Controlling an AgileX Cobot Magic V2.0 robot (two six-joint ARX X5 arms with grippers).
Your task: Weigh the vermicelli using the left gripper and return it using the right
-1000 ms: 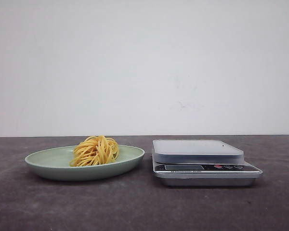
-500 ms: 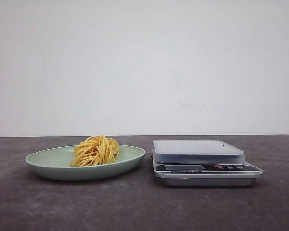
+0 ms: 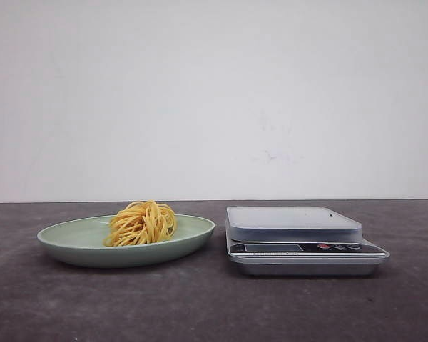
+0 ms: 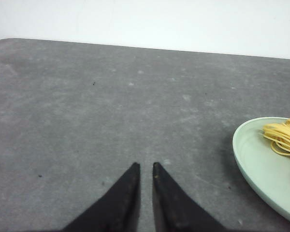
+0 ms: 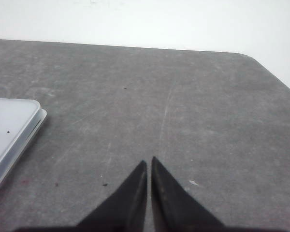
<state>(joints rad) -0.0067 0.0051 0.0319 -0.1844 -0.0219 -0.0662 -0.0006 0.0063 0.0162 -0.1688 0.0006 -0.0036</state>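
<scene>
The vermicelli (image 3: 141,223) is a yellow nest of strands lying on the green plate (image 3: 78,246) at the left of the table. The silver scale (image 3: 299,239) stands just right of the plate, and its platform is bare. Neither gripper shows in the front view. In the left wrist view, my left gripper (image 4: 145,165) hovers over bare table with only a narrow slit between its tips and nothing held. The plate (image 4: 261,164) and part of the vermicelli (image 4: 284,137) sit off to its side. My right gripper (image 5: 148,160) is shut and empty, with the scale's corner (image 5: 9,130) to its side.
The dark grey table (image 3: 214,306) meets a white wall behind. Its far edge and a rounded corner (image 5: 246,55) show in the right wrist view.
</scene>
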